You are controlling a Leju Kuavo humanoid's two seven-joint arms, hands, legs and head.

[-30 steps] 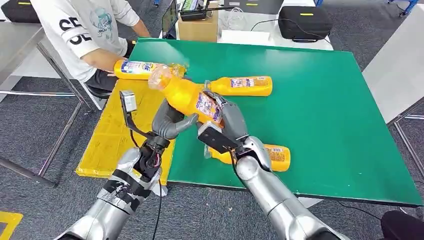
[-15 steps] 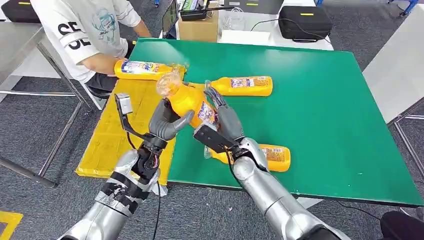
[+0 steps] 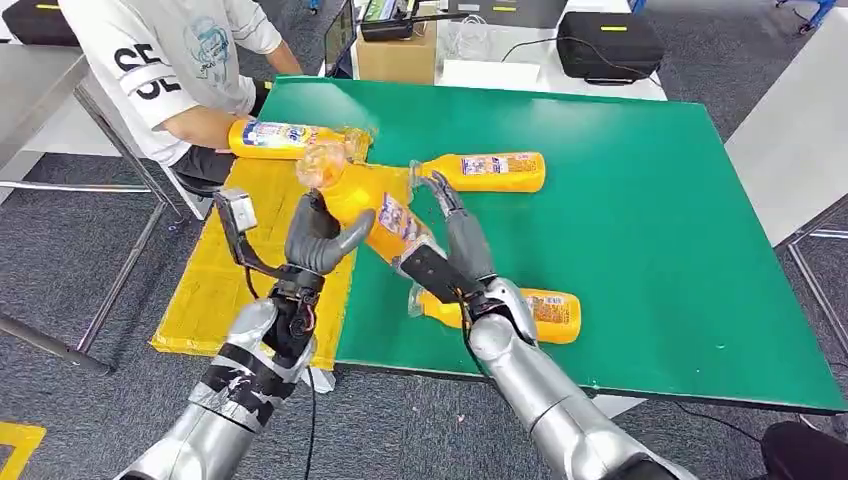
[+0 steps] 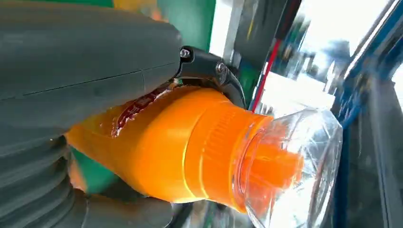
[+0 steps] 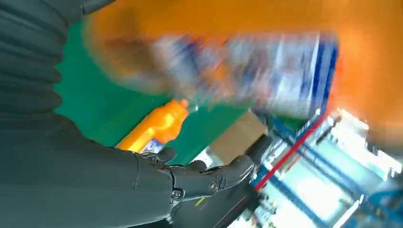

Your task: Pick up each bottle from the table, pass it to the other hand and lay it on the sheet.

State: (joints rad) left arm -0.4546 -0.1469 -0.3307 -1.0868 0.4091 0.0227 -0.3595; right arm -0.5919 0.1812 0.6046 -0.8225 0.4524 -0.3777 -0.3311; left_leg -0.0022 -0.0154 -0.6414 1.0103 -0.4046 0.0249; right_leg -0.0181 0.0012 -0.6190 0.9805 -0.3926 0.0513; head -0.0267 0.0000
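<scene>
head view: four orange bottles (image 3: 372,205), one sheet (image 3: 235,270)

The lower body of the held bottle (image 3: 375,210) is hidden behind the right hand's camera in the head view. In the right wrist view its label (image 5: 247,71) is too blurred to read, and the picture's edge cuts the bottle off. In the left wrist view the thumb covers part of its shoulder, and its clear cap (image 4: 294,166) is cut by the edge. The nearest bottle on the table (image 3: 545,312) is half hidden behind the right wrist. The person (image 3: 170,60) is cut off at the top edge. The labels of the two far bottles are too small to read.
</scene>
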